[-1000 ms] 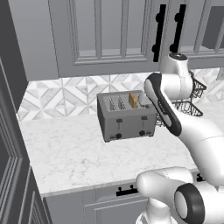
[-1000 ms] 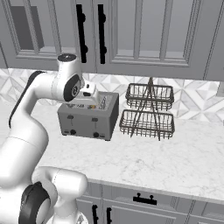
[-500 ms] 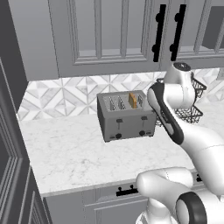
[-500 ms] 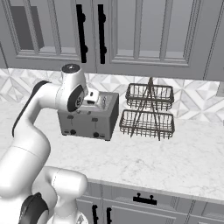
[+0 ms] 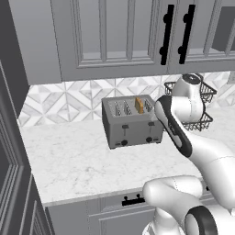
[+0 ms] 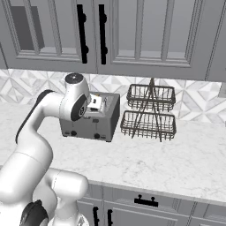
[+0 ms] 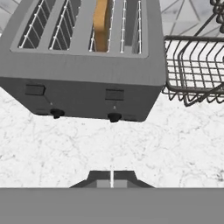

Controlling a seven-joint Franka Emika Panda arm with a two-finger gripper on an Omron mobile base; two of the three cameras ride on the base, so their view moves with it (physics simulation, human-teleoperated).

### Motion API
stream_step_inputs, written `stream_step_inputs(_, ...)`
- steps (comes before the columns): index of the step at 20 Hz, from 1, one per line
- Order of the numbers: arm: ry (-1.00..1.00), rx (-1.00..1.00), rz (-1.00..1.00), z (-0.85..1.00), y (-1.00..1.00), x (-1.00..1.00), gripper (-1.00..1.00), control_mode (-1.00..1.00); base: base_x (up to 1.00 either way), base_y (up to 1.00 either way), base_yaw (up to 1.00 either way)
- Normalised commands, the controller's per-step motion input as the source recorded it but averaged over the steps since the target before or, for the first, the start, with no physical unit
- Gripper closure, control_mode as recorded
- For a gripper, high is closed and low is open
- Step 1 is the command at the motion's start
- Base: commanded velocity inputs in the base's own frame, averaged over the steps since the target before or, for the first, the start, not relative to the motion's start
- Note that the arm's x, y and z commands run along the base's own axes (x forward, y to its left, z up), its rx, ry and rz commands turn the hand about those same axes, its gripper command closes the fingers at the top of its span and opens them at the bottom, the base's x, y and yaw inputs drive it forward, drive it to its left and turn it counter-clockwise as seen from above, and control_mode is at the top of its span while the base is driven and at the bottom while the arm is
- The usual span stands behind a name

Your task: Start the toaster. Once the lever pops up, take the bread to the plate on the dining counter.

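The toaster is a boxy grey metal unit with four top slots, standing upright at the centre of the left base view. Two black levers and two black knobs mark its front. The bread, a tan slice, stands upright in a right-hand slot, its top poking out.
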Motion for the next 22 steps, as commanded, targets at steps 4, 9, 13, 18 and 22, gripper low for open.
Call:
stream_step_inputs(4, 0.0, 0.0, 0.0, -0.12, 0.0, 0.31, 1.0, -1.0, 0.0, 0.0, 0.0)
stream_step_inputs(9, 0.0, 0.0, 0.0, -0.14, 0.0, 0.34, 1.0, -1.0, 0.0, 0.0, 0.0)
stream_step_inputs(13, -0.01, 0.0, 0.0, -0.27, 0.0, 0.23, 1.0, -1.0, 0.0, 0.0, 0.0)
stream_step_inputs(18, 0.0, 0.0, 0.0, -0.27, 0.0, 0.25, 1.0, -1.0, 0.0, 0.0, 0.0)
stream_step_inputs(22, 0.0, 0.0, 0.0, -0.12, 0.0, 0.27, 1.0, -1.0, 0.0, 0.0, 0.0)
